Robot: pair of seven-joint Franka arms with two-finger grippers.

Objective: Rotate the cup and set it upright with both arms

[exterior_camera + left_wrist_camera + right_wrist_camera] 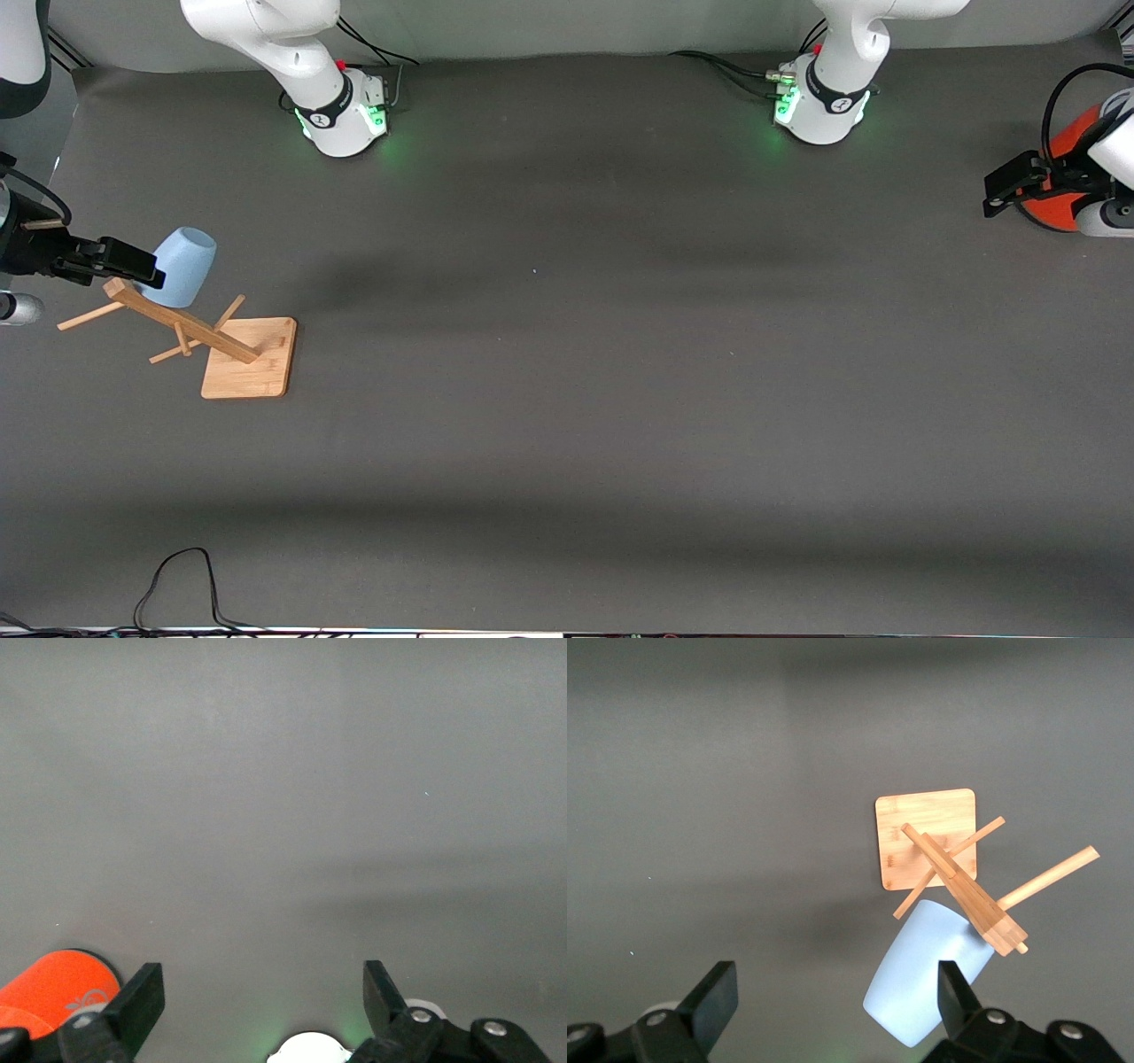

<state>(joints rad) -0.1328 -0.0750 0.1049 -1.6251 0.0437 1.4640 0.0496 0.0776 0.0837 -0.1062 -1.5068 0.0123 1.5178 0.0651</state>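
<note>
The pale-blue cup [183,266] hangs tilted on a wooden peg rack [177,323] at the right arm's end of the table. In the right wrist view the cup [921,979] lies beside the rack's post [966,895]. My right gripper [142,264] is open and above the cup, a little to one side. In its wrist view the gripper [833,1001] has one finger [957,997] in front of the cup's edge, and the gap between the fingers holds nothing. My left gripper [999,190] is open and empty over the left arm's end of the table, and its wrist view [263,997] shows the same.
An orange-red cylinder [1067,155] is next to the left gripper and also shows in the left wrist view [53,988]. The rack stands on a square wooden base [252,359] with pegs sticking out sideways. A black cable [177,576] loops at the table's near edge.
</note>
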